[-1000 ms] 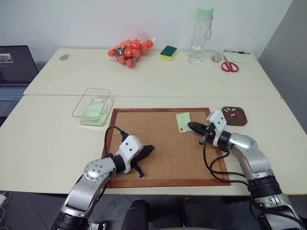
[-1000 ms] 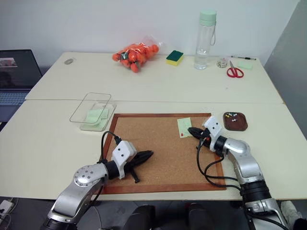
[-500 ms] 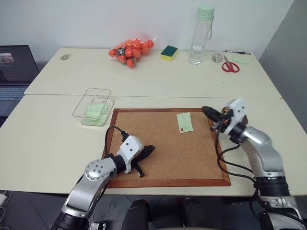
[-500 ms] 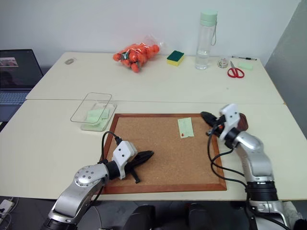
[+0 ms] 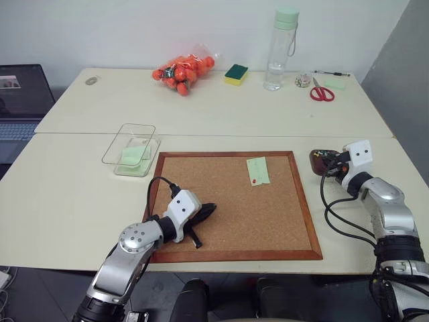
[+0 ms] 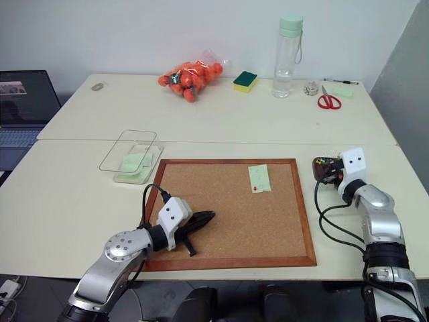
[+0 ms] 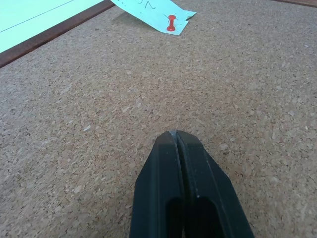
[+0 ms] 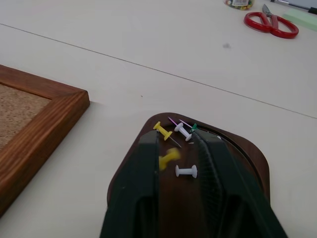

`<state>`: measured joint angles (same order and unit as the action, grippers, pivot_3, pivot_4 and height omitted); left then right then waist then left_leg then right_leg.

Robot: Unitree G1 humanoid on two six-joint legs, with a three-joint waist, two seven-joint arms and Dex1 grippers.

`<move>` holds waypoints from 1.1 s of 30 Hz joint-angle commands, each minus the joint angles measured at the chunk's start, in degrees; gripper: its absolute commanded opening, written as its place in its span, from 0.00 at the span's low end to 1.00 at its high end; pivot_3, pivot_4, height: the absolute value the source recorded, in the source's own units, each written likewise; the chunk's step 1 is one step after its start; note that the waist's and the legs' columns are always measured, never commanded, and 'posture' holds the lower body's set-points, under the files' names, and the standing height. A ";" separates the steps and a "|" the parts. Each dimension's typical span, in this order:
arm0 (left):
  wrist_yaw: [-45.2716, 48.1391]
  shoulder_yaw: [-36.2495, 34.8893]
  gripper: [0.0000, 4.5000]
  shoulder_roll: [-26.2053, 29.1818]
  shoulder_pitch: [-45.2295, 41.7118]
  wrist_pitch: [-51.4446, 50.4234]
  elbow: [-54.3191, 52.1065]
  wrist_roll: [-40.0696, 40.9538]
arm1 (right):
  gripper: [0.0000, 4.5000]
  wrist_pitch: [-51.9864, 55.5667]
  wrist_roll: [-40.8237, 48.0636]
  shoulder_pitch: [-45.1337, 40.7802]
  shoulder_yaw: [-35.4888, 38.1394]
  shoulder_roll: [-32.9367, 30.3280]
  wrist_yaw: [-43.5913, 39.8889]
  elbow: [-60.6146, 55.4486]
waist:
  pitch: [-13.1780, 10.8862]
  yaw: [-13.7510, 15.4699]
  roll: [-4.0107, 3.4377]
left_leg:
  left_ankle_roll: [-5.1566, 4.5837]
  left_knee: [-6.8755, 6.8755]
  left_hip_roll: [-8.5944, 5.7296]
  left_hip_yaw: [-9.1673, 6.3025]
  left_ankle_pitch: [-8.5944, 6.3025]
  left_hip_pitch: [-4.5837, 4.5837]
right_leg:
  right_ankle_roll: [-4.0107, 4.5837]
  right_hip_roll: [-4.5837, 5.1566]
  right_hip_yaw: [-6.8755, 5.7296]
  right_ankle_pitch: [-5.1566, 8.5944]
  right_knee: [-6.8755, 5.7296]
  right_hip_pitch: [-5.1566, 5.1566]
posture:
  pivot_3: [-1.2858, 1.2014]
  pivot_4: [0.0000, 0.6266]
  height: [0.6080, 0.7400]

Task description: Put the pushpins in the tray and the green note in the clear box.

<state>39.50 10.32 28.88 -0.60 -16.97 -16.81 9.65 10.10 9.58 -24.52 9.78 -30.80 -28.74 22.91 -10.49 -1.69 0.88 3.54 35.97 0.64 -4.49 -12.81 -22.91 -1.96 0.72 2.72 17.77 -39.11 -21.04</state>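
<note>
Take the cork board (image 5: 228,201) as your anchor. Your right gripper (image 8: 178,144) hangs over the tray (image 8: 247,158), which sits just off the board's right edge; its fingers stand parted with nothing pinched between them. Between them a blurred yellow pin (image 8: 168,158) shows, possibly in mid-air, above the pushpins (image 8: 183,130) lying in the tray. The green note (image 5: 257,170) lies on the board near its far edge, a red pin (image 7: 171,22) stuck through its lower corner. Your left gripper (image 7: 176,136) rests low over the board's near left part, fingers pressed together and empty, well apart from the note. The clear box (image 5: 129,148) stands just off the board's far left corner.
</note>
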 commanded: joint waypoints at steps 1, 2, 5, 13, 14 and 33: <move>0.13 1.59 0.00 -0.25 1.04 -0.67 0.87 -0.90 | 0.47 -1.91 -0.34 -1.36 0.99 -0.76 0.66 -0.49 | 0.01 -0.01 -0.02 | 0.00 0.00 0.00 0.00 0.00 0.00 | 0.00 0.01 0.00 0.00 0.00 0.00 | 0.52 0.24 1.00; 0.08 1.58 0.00 -0.24 1.11 -0.67 0.84 -0.89 | 0.52 -1.91 -0.33 -1.33 1.10 -0.81 0.75 -0.47 | 0.01 -0.02 -0.02 | 0.00 0.00 0.01 0.00 0.00 0.00 | -0.01 0.02 0.01 0.00 0.00 0.00 | 0.52 0.24 1.00; -0.01 1.61 0.00 -0.26 1.09 -0.72 0.82 -0.90 | 0.67 -2.24 -0.41 -1.17 1.37 -0.98 0.90 -0.66 | 0.01 -0.03 -0.02 | -0.01 0.00 0.00 0.00 0.00 0.00 | -0.01 0.01 0.00 -0.01 0.00 0.00 | 0.52 0.24 1.00; 0.25 1.39 0.00 0.05 1.27 -0.58 0.77 -0.77 | 0.94 2.61 9.60 7.53 -0.24 1.40 -7.81 -20.75 | 0.07 -0.03 -0.11 | -0.01 -0.02 0.04 -0.05 0.00 0.00 | -0.01 0.02 -0.03 -0.01 0.00 0.02 | 0.52 0.24 1.00; 0.32 1.40 0.00 0.07 1.24 -0.57 0.84 -0.77 | 0.94 4.65 11.04 9.33 -1.76 1.87 -8.87 -24.47 | 0.08 0.01 -0.13 | -0.01 -0.02 0.04 -0.05 0.00 0.00 | -0.01 0.01 -0.03 -0.01 0.00 0.04 | 0.52 0.24 1.00; 0.46 0.93 0.00 0.56 0.78 -0.56 1.19 -0.80 | 0.94 2.32 2.82 6.41 -18.15 11.68 -9.05 -20.80 | 0.08 -0.01 -0.14 | -0.09 -0.01 0.04 -0.08 0.06 0.01 | -0.09 0.05 -0.04 -0.04 0.04 0.02 | 0.52 0.24 1.00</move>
<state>39.52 10.26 29.01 -0.89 -16.77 -16.35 9.67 15.17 13.69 -16.82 -8.06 -19.94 -38.27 1.49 -10.41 -1.70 0.74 3.45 35.95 0.68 -4.56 -12.75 -22.90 -2.05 0.76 2.67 17.73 -39.07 -21.02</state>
